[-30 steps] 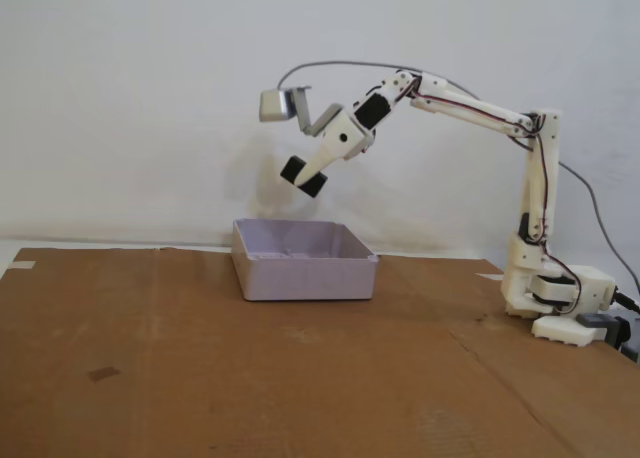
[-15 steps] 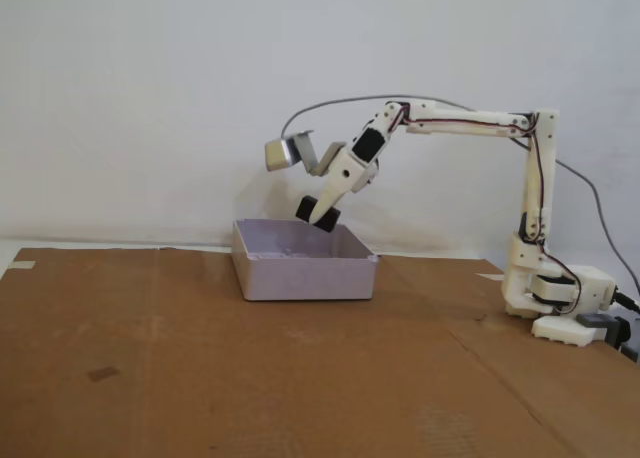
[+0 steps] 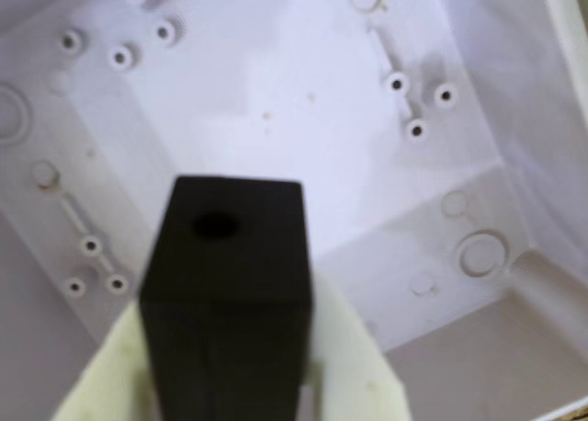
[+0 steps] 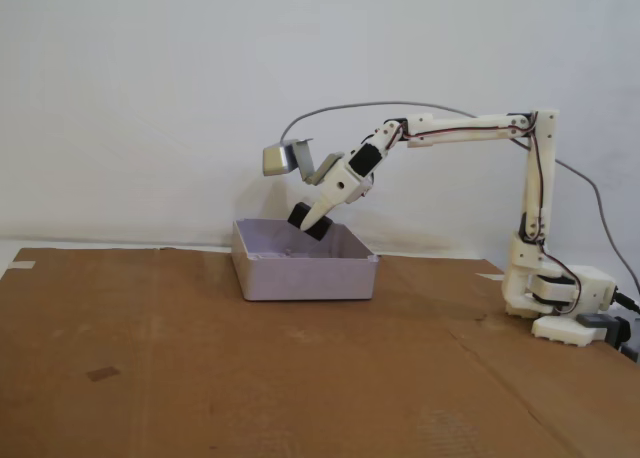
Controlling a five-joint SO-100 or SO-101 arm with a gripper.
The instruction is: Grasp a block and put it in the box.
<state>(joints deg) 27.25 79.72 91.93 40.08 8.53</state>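
Note:
The black block (image 3: pixel 228 301) fills the lower middle of the wrist view, held between my gripper's pale fingers (image 3: pixel 354 375), with the box floor (image 3: pixel 303 90) right beneath it. In the fixed view my gripper (image 4: pixel 312 221) is shut on the block (image 4: pixel 306 222) and dips just over the rim of the lavender-grey box (image 4: pixel 300 275), above its middle. The block hangs tilted, partly below the wall's top edge.
The box stands on a brown cardboard sheet (image 4: pixel 200 378) near a white wall. The arm's base (image 4: pixel 560 303) sits at the right, with a cable running off behind it. A grey camera module (image 4: pixel 280 158) rides above the gripper.
Over the last second the arm lowered the gripper with the block from well above the box down to its rim. The grip on the block stayed shut.

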